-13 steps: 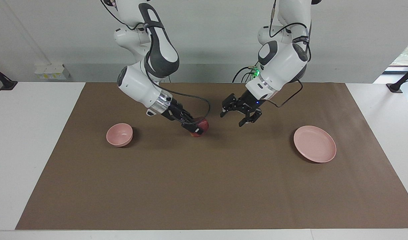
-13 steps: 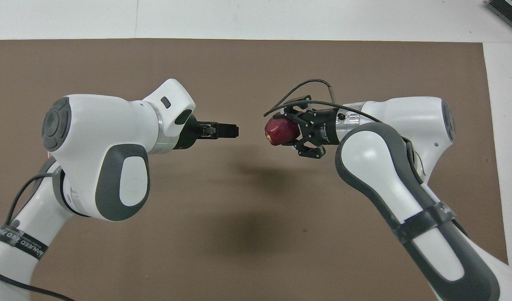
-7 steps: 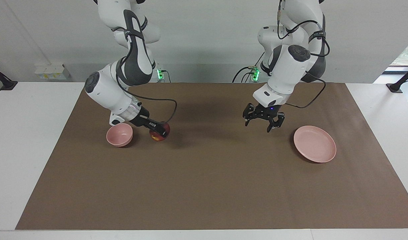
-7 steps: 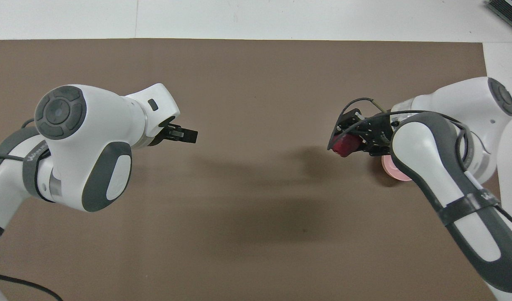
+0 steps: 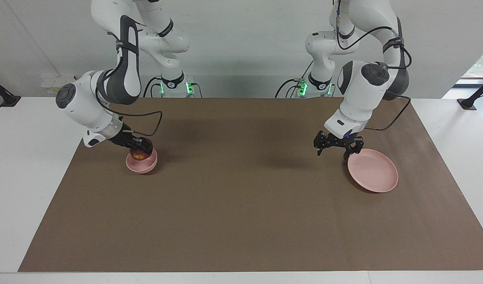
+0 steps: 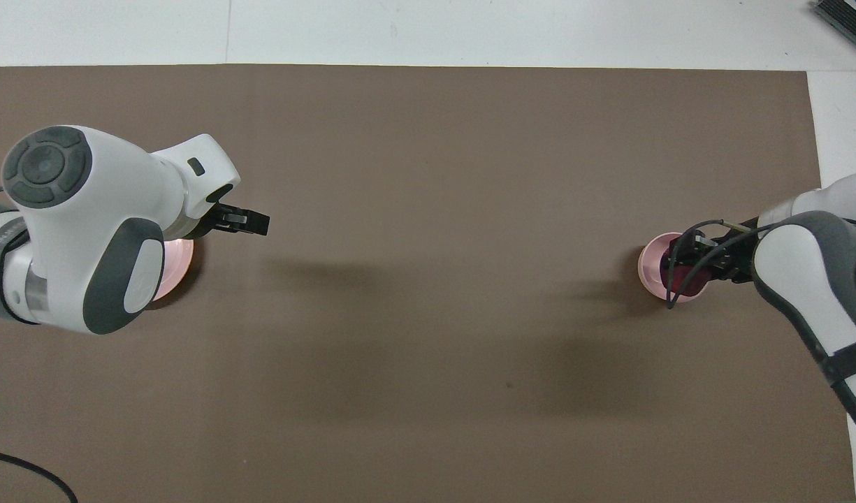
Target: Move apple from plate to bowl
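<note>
A second ago we saw the right claw (image 5: pixel 140 149) carrying the apple (image 5: pixel 138 154) above the middle of the brown mat (image 5: pixel 241 221), just across a small gap from the left claw (image 5: pixel 336 148). Now the right arm has swung out to its own end of the tabletop (image 5: pixel 32 165), and the apple sits low over the bowl (image 5: pixel 142 165), at or just inside the rim. In the facing view that puts apple and bowl at about nine o'clock from the mat's centre. The right claw is still clamped on the apple; its fingers have not let go, and we cannot tell whether the fruit already rests on the bowl's floor.

The left arm has drawn away in the same second. Its claw, spread wide and holding nothing, hangs toward the mat's middle from the plate (image 5: pixel 377 175), at about three o'clock from the mat's centre in the facing view. The plate is bare.

In the overhead view the right claw (image 6: pixel 690 265) covers most of the bowl (image 6: pixel 648 269), with the dark red apple (image 6: pixel 692 283) showing beneath it, while the left claw (image 6: pixel 249 222) pokes out past the plate (image 6: pixel 179 262).

We judge the carry to be nearly done: what remains is opening the right claw so the apple drops into the bowl, then lifting clear without dragging it back out.
</note>
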`<action>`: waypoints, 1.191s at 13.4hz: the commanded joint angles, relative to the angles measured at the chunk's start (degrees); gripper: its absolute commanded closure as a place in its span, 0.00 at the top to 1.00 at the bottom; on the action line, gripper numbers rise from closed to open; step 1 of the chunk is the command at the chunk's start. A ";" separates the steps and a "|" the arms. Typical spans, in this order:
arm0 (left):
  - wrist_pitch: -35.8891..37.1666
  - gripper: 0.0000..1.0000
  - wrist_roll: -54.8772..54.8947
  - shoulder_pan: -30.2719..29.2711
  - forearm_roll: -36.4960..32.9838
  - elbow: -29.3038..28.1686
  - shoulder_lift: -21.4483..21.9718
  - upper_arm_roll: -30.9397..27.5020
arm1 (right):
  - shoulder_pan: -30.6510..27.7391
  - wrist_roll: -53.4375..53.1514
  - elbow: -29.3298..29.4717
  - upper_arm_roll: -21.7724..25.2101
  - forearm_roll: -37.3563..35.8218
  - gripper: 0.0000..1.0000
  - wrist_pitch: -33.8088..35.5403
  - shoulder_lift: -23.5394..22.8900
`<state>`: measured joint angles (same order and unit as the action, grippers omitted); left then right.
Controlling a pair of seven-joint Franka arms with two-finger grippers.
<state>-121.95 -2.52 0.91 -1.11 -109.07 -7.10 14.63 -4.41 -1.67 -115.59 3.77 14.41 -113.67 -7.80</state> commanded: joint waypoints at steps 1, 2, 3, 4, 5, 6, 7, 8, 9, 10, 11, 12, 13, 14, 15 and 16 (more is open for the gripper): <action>0.31 1.00 -0.20 -1.09 -1.53 0.70 -0.02 0.40 | 0.01 0.78 -2.01 -0.70 -2.19 0.00 -3.47 0.78; 0.92 1.00 -0.11 -1.87 -1.70 2.10 -0.02 0.40 | -0.08 1.05 -2.01 -0.70 -2.19 0.00 -5.49 -0.53; 1.88 1.00 0.15 -3.19 -1.79 3.33 -0.02 0.48 | -0.08 1.05 -2.10 -0.78 -2.19 0.00 -6.12 -1.07; 3.37 1.00 0.32 -3.63 -1.70 3.95 0.42 0.49 | 0.01 0.96 -2.10 -0.70 -2.19 0.00 -6.21 -1.16; 5.65 1.00 0.33 -3.55 -1.70 6.48 0.34 0.49 | -0.08 0.87 -2.19 -0.78 -2.19 0.07 -6.21 -1.16; 9.50 1.00 0.33 -3.64 -1.70 10.25 -0.10 0.49 | 0.01 0.61 -2.36 -0.78 -2.19 0.21 -6.21 -1.16; 13.19 1.00 0.33 -3.81 -1.79 13.94 -0.54 0.40 | 0.01 0.70 -2.89 -0.78 -2.19 0.40 -6.65 -1.60; 16.19 1.00 0.33 -3.73 -1.88 16.15 -0.20 0.40 | -0.08 0.96 -2.89 -0.78 -2.19 0.55 -7.87 -1.95; 19.44 1.00 0.33 -3.12 -1.88 18.52 0.07 0.22 | 0.01 0.53 -2.72 -0.78 -2.19 0.96 -8.06 -2.04; 22.69 1.00 0.33 -2.85 -2.84 21.42 -0.10 0.22 | 0.27 0.09 -2.45 -0.78 -2.19 1.00 -7.97 -2.04; 26.46 1.00 0.76 -2.24 -3.54 23.88 -0.19 -0.13 | 0.71 0.00 -1.93 -0.87 -2.19 1.00 -7.88 -2.04; 28.59 1.00 1.20 -1.36 -3.64 25.30 0.07 -1.78 | 1.24 -0.87 -0.88 -0.78 -2.28 1.00 -7.45 -1.69; 30.00 1.00 1.38 0.30 -3.55 25.92 0.33 -4.85 | 2.20 -2.28 0.35 -0.61 -2.98 1.00 -6.57 -0.90; 31.58 1.00 1.47 1.71 -3.20 26.19 1.12 -7.14 | 2.82 -3.68 1.58 -0.69 -5.86 1.00 -4.39 0.50; 32.56 1.00 2.95 2.42 -2.94 26.28 2.95 -8.12 | 3.00 -5.87 3.85 -1.30 -9.10 1.00 -1.84 2.08; 32.65 1.00 4.96 3.56 -2.93 26.19 4.45 -9.00 | 4.13 -7.63 6.40 -1.40 -10.96 1.00 2.01 3.48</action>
<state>-91.50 0.01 1.54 -3.47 -83.36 -5.30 8.19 -1.30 -5.51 -112.74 3.00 7.61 -117.37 -7.77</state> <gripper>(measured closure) 0.000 0.000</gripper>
